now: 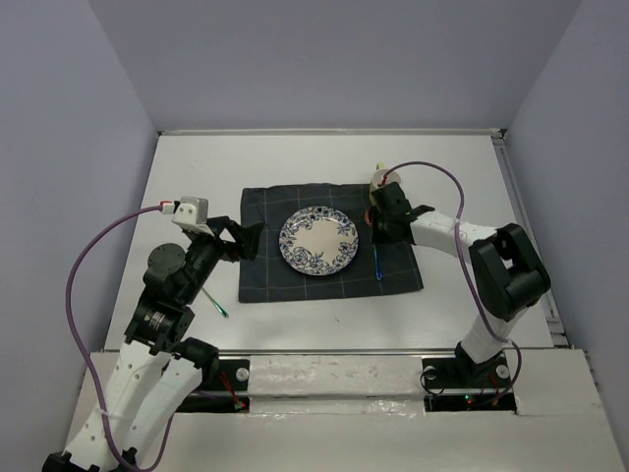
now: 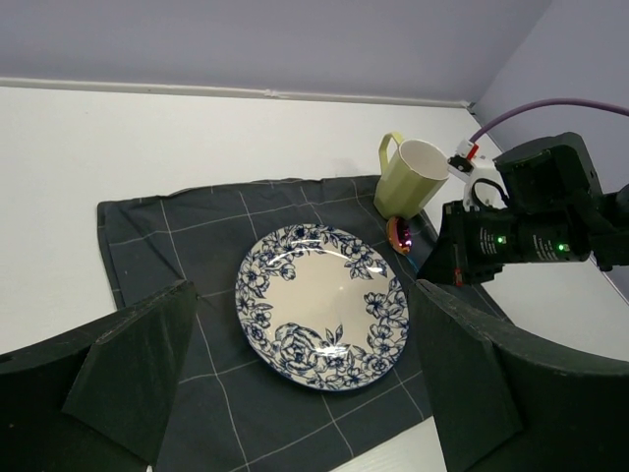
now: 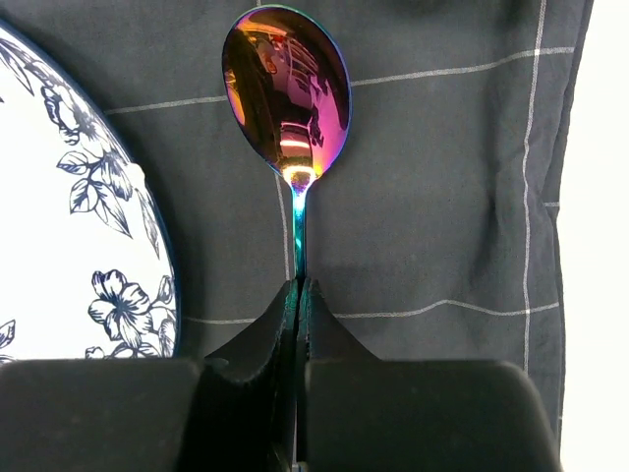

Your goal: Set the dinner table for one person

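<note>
- Right wrist view is showing the right gripper (image 3: 298, 295) pinching the spoon (image 3: 287, 88) handle tight, beside the plate (image 3: 59, 197).
- Thin handle risks twisting loose; its bowl risks knocking the mug (image 2: 413, 177) just behind.
- Left gripper (image 1: 244, 239) is hanging wide open, empty, at the cloth (image 1: 265, 280) edge.
- Table (image 1: 197, 167) is lying under everything.

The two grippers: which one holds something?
The right gripper, shut on the spoon handle; the left gripper is open and empty.
</note>
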`<state>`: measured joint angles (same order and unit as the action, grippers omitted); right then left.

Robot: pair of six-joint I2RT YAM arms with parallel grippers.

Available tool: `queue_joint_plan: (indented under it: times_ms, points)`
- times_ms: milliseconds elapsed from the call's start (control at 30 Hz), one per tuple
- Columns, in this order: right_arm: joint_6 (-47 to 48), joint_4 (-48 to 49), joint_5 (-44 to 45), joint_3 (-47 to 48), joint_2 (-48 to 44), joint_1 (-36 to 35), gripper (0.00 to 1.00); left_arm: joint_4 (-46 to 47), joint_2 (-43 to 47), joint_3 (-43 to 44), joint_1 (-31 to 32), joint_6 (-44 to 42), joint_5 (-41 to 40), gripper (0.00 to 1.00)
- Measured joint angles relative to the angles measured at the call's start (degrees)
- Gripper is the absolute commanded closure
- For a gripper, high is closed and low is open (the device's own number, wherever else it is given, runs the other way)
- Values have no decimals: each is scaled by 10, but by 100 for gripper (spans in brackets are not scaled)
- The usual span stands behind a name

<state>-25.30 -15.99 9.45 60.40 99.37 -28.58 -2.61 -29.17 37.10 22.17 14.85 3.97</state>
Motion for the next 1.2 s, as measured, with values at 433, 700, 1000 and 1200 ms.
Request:
queue_joint_plan:
  times_ms: [433, 700, 1000, 1200]
  points:
    - [11, 2, 3, 10, 7, 0, 56, 0, -1, 0, -6, 0, 0, 1]
    - [15, -10, -1, 10, -75, -32, 56, -1, -3, 0, -9, 2, -13, 1]
    - [21, 73, -24, 123, -4, -312, 55, -71, -10, 148, -9, 4, -79, 1]
    - [59, 111, -39, 268, 158, -395, 53, -89, 9, 273, -9, -4, -150, 1]
